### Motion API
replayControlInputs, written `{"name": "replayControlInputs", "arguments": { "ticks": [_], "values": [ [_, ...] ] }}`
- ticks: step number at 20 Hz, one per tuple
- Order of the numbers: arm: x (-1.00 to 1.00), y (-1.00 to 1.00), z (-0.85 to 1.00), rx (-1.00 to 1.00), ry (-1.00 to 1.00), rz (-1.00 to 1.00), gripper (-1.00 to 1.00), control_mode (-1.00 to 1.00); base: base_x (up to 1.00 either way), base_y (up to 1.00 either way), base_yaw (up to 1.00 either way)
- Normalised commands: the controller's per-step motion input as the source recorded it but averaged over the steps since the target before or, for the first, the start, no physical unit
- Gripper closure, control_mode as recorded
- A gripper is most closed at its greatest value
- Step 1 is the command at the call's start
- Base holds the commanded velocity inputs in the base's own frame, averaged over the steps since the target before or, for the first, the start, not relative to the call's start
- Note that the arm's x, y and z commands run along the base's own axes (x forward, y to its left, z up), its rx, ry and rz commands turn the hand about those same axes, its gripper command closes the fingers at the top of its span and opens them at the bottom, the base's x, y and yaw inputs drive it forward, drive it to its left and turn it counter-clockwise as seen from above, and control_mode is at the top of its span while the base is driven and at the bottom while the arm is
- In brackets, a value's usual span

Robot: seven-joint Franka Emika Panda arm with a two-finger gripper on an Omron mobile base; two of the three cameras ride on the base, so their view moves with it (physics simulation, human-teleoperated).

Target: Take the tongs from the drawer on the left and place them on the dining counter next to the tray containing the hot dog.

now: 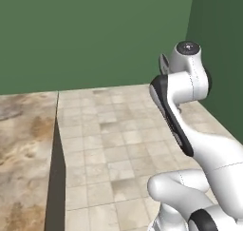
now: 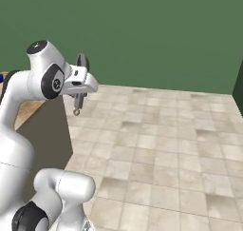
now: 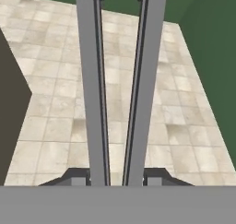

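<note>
Hand view: gripper [image 3: 117, 176] clamped on the tongs [image 3: 94, 89], whose two grey arms run from between the finger tips up to the top edge, over the beige tiled floor [image 3: 55, 140]. Right base view: gripper [image 2: 79, 101] hangs above the floor, pointing forward and down, tongs [image 2: 76, 110] protruding below the fingers. Left base view: dining counter [image 1: 23, 149] along the left edge, marbled top bare near its right edge. Green wall [image 1: 95, 35] behind.
</note>
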Motion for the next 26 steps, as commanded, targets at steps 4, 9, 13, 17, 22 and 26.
{"name": "replayControlInputs", "arguments": {
  "ticks": [4, 9, 13, 17, 22, 26],
  "values": [
    [0.00, 0.00, 0.00, 0.00, 0.00, 0.00, 1.00, 1.00, 1.00, -0.42, 0.00],
    [0.00, 0.00, 0.00, 0.00, 0.00, 0.00, 1.00, 1.00, 1.00, -0.41, 0.01],
    [0.00, 0.00, 0.00, 0.00, 0.00, 0.00, 1.00, 1.00, 1.00, -0.48, 0.08],
    [0.00, 0.00, 0.00, 0.00, 0.00, 0.00, 1.00, 1.00, 1.00, -0.47, 0.12],
    [0.00, 0.00, 0.00, 0.00, 0.00, 0.00, 1.00, 1.00, 1.00, -0.40, 0.15],
    [0.00, 0.00, 0.00, 0.00, 0.00, 0.00, 1.00, 1.00, 1.00, -0.28, 0.29]
  ]
}}
